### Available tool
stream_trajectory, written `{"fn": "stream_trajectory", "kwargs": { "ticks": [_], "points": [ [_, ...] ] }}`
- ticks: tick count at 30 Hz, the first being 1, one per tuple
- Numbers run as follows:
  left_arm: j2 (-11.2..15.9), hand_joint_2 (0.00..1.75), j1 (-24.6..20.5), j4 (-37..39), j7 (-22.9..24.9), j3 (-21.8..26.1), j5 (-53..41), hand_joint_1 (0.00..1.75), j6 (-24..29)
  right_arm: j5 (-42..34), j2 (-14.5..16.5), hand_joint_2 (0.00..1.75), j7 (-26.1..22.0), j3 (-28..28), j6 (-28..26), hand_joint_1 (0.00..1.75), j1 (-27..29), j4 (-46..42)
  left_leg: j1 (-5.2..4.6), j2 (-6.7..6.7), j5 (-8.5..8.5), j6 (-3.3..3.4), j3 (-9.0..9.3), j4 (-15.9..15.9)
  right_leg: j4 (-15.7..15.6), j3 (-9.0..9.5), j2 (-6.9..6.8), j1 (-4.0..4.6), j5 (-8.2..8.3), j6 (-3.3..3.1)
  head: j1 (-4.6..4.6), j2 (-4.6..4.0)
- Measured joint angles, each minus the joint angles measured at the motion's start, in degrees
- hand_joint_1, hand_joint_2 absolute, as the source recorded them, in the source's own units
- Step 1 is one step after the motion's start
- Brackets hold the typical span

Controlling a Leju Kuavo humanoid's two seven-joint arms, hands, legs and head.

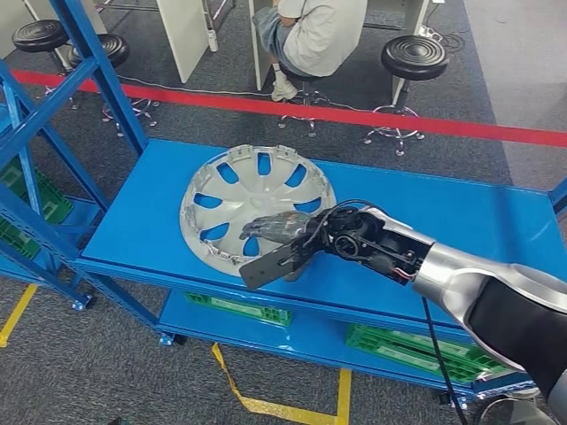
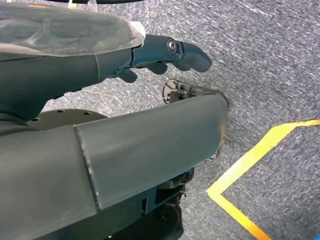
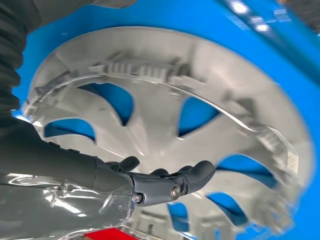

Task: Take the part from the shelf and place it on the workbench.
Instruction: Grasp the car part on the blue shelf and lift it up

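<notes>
Round silver plastic wheel cover [image 1: 257,205] lies flat on blue metal shelf [image 1: 428,208]. Right hand [image 1: 281,232] over its near rim, fingers extended, gripping nothing (left hand [image 2: 166,52] hangs empty). Risk: thin rim slips, cover skids away.

Blue shelf [image 1: 434,208], silver wheel cover [image 1: 227,190] lying flat on its top level

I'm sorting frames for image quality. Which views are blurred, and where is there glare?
Head view: sharp and evenly lit; the silver wheel cover on the blue shelf reads clearly, the right hand over it. Right wrist view: the wheel cover's outer rim is smeared; shiny film on the hand glints. Left wrist view: carpet crisp, left hand slightly soft, its film glaring.
</notes>
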Motion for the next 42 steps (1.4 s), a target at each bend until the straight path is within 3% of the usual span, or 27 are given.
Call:
{"fn": "stream_trajectory", "kwargs": {
  "ticks": [24,42],
  "points": [
    [0.28,0.00,0.95,0.04,-0.14,-0.03,0.44,0.00,-0.34,10.20,2.08,1.75,0.04,3.92,0.85,0.00,-1.66,10.51,0.00,-0.01,0.00,0.00,0.01,0.00,0.00,0.02,-0.01,0.00,0.00,0.00,0.01,0.00],
    [0.57,0.00,1.59,0.16,-0.28,-0.36,1.13,0.00,-0.56,10.98,4.93,1.75,-1.62,6.11,-0.07,0.00,-3.02,12.68,0.00,0.00,0.00,0.00,0.03,0.00,0.00,0.02,0.00,0.01,0.00,0.00,0.00,0.00]
  ]
}}
